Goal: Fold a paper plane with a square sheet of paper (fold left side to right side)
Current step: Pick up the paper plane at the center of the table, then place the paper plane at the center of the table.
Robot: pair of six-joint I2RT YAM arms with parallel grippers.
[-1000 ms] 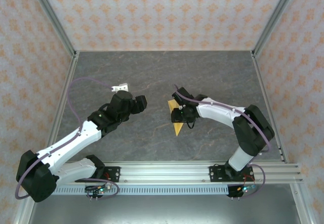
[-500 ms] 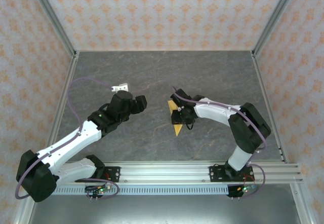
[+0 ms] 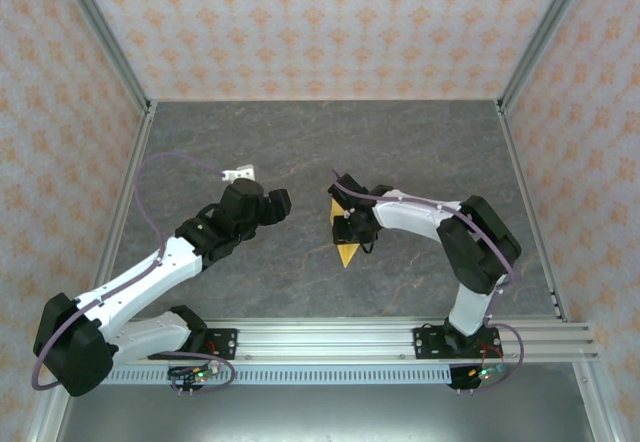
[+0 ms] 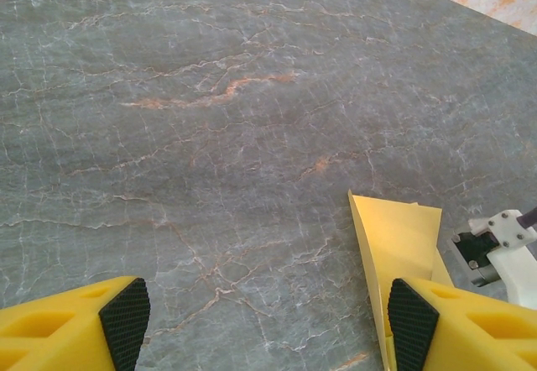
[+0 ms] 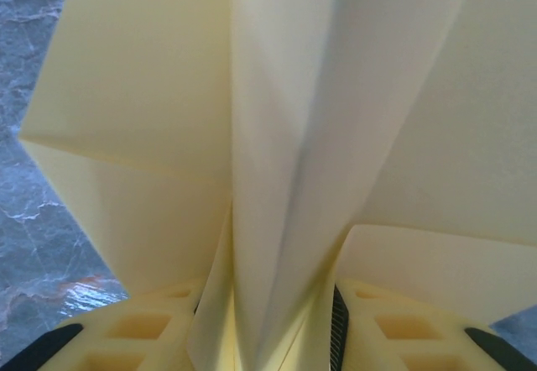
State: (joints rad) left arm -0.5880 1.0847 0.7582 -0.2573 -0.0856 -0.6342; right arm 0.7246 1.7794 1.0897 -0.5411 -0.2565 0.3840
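Right gripper (image 3: 348, 224) closing around the raised centre fold of the paper plane (image 3: 347, 253), which sits mid-table (image 3: 300, 142) with its tip toward the near edge. Left gripper (image 3: 272, 202) released, jaws wide, holding nothing, well apart on the plane's left.

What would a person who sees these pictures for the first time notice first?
The yellow paper plane near the middle of the grey table catches the eye first, with the right gripper closing around its raised centre fold. To the plane's left, the left gripper hangs open over bare table, its yellow fingers wide apart.
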